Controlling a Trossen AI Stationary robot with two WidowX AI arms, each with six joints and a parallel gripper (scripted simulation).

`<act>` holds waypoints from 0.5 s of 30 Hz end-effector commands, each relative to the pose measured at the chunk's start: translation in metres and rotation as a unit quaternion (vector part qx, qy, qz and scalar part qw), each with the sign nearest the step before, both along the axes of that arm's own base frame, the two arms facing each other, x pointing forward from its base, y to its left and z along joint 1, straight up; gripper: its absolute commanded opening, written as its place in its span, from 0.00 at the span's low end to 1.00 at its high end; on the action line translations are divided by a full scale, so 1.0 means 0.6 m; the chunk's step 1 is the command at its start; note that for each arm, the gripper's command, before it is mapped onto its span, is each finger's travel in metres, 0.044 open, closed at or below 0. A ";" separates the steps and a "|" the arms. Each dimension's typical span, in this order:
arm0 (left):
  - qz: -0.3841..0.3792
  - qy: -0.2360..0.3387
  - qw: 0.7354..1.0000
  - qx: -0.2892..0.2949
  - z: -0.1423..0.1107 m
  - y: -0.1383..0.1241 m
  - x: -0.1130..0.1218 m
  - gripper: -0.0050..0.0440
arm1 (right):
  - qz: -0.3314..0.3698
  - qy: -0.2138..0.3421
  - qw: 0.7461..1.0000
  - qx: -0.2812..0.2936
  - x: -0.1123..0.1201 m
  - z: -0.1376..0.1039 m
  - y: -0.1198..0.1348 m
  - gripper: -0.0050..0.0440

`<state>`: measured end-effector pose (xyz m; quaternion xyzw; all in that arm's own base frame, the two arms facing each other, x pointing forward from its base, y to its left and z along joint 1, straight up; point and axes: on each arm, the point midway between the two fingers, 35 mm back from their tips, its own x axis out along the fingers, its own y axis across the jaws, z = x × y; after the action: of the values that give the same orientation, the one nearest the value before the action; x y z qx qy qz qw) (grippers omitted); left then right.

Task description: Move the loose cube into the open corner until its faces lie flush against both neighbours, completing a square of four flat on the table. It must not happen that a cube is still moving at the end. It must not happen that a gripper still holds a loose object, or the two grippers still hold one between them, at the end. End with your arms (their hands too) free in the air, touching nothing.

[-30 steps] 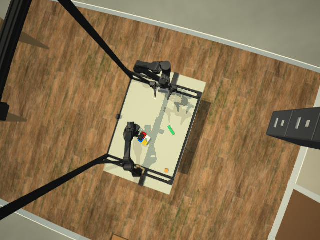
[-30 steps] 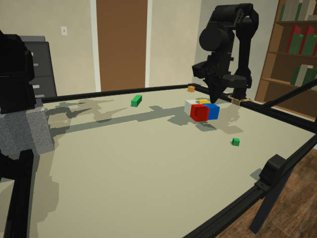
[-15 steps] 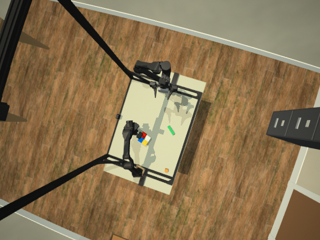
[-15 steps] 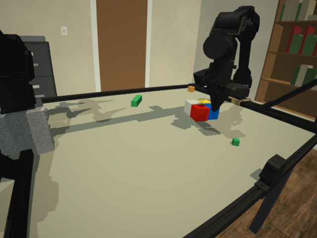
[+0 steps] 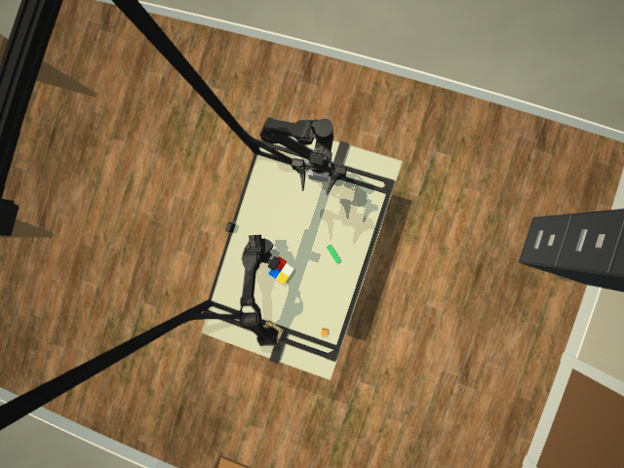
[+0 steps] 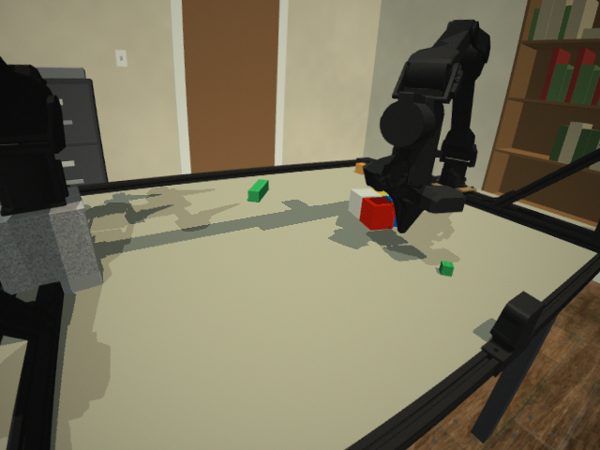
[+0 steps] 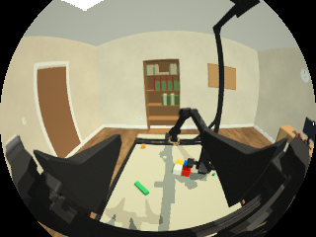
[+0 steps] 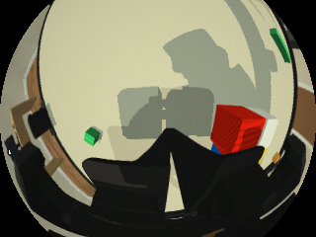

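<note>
The left pincer (image 5: 316, 191) (image 7: 162, 137) stands open, upper middle from above. In the exterior frame, right of centre, come the white cube (image 5: 287, 270) (image 6: 357, 201) (image 7: 178, 169) (image 8: 269, 129), the red cube (image 5: 281, 262) (image 6: 375, 215) (image 7: 186, 173) (image 8: 232, 128) on the table (image 5: 282, 201) (image 6: 217, 314) (image 7: 148, 168) (image 8: 123, 49), then the closed, empty right pincer (image 5: 265, 252) (image 6: 402, 229) (image 7: 199, 167) (image 8: 170, 131) just beside red; contact is unclear.

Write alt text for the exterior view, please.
The right arm's closed black claw hangs low beside red, white, yellow and blue cubes clustered on a beige table; a small green cube lies nearer the viewer.
</note>
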<state>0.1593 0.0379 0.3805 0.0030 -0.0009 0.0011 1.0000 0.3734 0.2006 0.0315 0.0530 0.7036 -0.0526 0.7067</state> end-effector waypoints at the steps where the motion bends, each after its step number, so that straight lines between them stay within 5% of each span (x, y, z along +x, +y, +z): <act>1: -0.001 0.000 1.000 -0.003 -0.001 0.000 0.000 0.92 | -0.003 0.002 1.000 0.000 -0.002 -0.004 0.000 0.10; 15: -0.001 0.000 1.000 -0.003 -0.001 0.000 0.000 0.92 | -0.003 0.002 1.000 0.000 -0.003 -0.004 -0.008 0.10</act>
<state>0.1593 0.0379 0.3805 0.0029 -0.0009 0.0011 1.0000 0.3722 0.1974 0.0282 0.0537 0.7054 -0.0558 0.7046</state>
